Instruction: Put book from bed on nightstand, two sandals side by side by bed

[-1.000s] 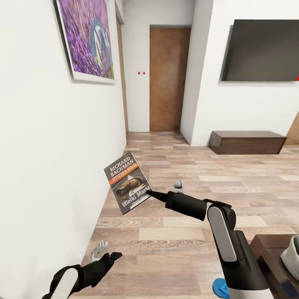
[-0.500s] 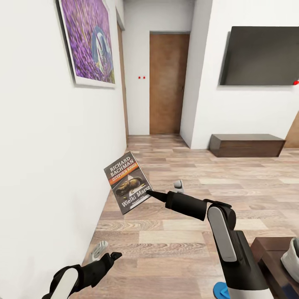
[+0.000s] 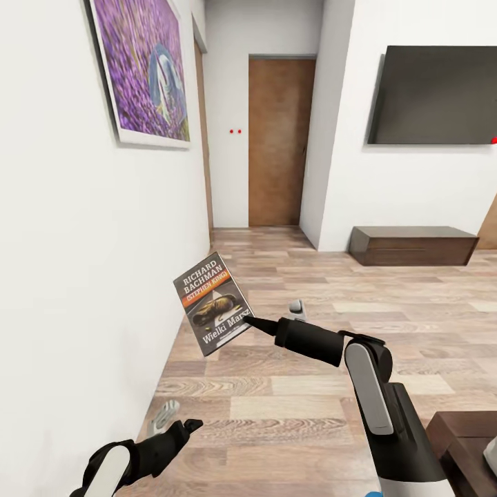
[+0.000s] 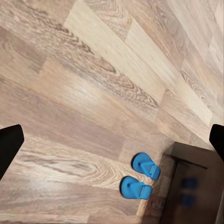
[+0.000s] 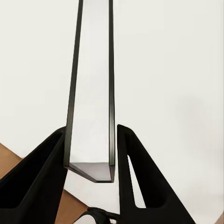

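Note:
The book (image 3: 212,304), dark with white lettering and an orange band, hangs in the air near the white wall on the left. My right gripper (image 3: 247,320) is shut on its lower corner. In the right wrist view the book's edge (image 5: 91,93) stands upright between the two black fingers (image 5: 42,172). My left gripper (image 3: 176,421) is low at the left, open and holding nothing. The left wrist view looks down on the two blue sandals (image 4: 146,165) (image 4: 135,188), which lie side by side on the plank floor against a dark-brown wooden piece of furniture (image 4: 186,186).
A white wall with a purple painting (image 3: 141,69) runs close along my left. A brown door (image 3: 279,138) closes the corridor ahead. At the right are a wall TV (image 3: 435,93), a low dark cabinet (image 3: 413,245) and a dark-brown furniture corner (image 3: 469,435).
The whole picture has shifted, so the camera has moved. The blue sandal and the furniture corner have slid toward the lower right edge. Both arms and the book keep their pose.

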Available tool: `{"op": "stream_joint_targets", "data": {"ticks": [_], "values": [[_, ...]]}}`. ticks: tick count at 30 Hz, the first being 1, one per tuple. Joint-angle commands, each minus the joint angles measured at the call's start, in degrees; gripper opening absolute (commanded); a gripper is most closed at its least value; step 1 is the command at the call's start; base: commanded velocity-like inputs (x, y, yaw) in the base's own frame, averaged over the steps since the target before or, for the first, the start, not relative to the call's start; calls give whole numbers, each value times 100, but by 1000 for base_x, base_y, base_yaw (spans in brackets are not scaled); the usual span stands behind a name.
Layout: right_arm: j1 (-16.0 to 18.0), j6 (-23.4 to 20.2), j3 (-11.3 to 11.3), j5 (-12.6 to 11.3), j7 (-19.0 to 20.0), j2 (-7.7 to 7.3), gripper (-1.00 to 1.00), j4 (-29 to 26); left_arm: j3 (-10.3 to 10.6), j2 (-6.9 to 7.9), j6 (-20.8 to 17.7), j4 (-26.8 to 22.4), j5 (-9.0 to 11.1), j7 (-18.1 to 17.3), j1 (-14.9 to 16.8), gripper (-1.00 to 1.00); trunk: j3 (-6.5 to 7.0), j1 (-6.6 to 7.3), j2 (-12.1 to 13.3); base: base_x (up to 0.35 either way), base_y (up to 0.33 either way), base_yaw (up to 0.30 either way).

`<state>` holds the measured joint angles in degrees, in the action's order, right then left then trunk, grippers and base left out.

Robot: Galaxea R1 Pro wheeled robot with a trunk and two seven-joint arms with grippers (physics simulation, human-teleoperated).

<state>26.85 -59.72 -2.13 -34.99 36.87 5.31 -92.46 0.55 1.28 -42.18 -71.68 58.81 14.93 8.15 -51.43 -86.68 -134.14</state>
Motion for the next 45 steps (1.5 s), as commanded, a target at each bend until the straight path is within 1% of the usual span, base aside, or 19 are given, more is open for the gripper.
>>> {"op": "stream_joint_targets", "data": {"ticks": [1,17,45], "values": [[4,-28,13,13,37,4,-100,-1,6,3,-9,-6,60,54,3,100,-6,-2,-2,317,0,0],[3,-28,51,10,32,5,-100,0,6,4,-9,-3,60,54,3,100,-5,-2,-2,324,0,0],[-4,-28,54,10,39,5,-100,-7,6,4,-9,-3,60,54,3,100,-5,-2,-2,327,0,0]]}}
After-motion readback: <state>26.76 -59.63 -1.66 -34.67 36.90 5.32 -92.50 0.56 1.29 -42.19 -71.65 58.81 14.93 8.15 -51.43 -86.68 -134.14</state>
